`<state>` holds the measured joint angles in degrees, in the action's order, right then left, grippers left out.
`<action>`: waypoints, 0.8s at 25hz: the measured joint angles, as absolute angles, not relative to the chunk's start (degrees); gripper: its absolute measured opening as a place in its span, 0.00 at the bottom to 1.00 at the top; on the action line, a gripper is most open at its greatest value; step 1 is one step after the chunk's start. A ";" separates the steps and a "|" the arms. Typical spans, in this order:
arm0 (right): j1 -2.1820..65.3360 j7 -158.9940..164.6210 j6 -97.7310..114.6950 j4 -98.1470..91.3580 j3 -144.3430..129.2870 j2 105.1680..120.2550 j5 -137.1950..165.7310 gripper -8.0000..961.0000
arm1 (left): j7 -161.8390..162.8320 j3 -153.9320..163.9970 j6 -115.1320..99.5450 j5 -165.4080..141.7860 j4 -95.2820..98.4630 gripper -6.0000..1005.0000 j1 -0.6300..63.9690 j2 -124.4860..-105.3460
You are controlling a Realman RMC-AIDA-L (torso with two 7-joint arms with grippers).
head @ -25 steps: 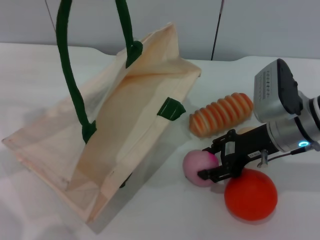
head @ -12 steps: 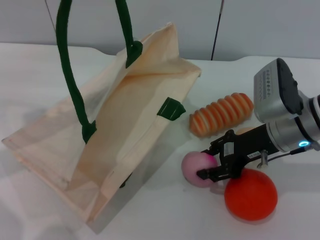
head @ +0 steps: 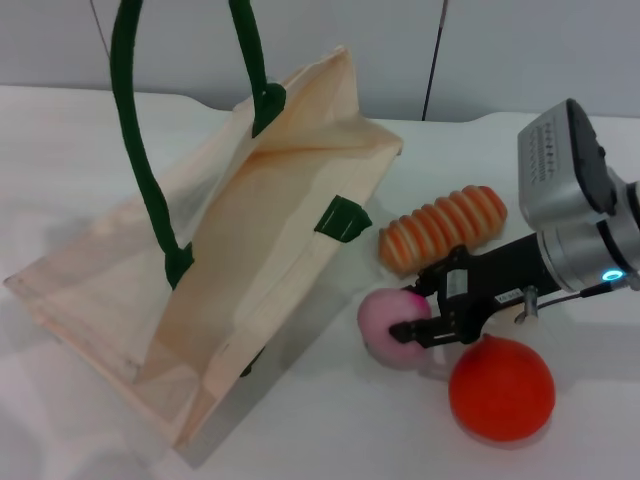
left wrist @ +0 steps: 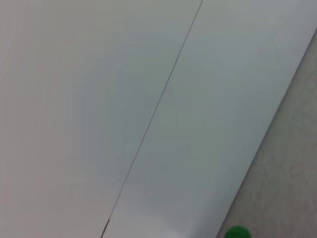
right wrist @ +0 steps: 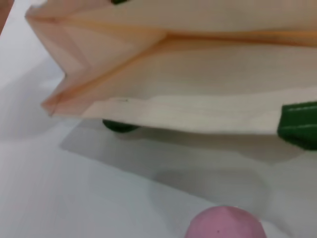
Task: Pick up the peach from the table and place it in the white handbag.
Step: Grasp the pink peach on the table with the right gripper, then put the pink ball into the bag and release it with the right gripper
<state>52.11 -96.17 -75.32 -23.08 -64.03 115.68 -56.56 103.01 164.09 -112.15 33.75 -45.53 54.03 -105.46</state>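
Note:
The peach [head: 383, 322] is pale pink with a magenta tip and sits just right of the white handbag's [head: 260, 230] open mouth. My right gripper [head: 418, 313] is shut on the peach, one black finger on either side, holding it slightly above the table. The peach's top also shows in the right wrist view [right wrist: 225, 224], facing the bag's opening [right wrist: 198, 84]. The bag lies tilted with its green handles [head: 135, 150] pulled up out of the top of the head view. My left gripper is out of view; its wrist view shows a wall and a bit of the green handle.
An orange-red ball [head: 500, 390] lies just under my right gripper's arm. A ridged orange-and-cream bread roll [head: 445, 228] lies behind the gripper. A beige bun is mostly hidden behind the right arm. White table [head: 330, 430] all round.
My right gripper has moved a little up and toward the bag with the peach in it. The bag and the orange ball have not moved.

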 joint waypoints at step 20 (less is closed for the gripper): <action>56.67 -103.39 -89.34 -27.82 -49.32 115.88 -63.43 0.49 | 103.01 164.09 -112.15 33.36 -44.97 0.23 55.29 -105.47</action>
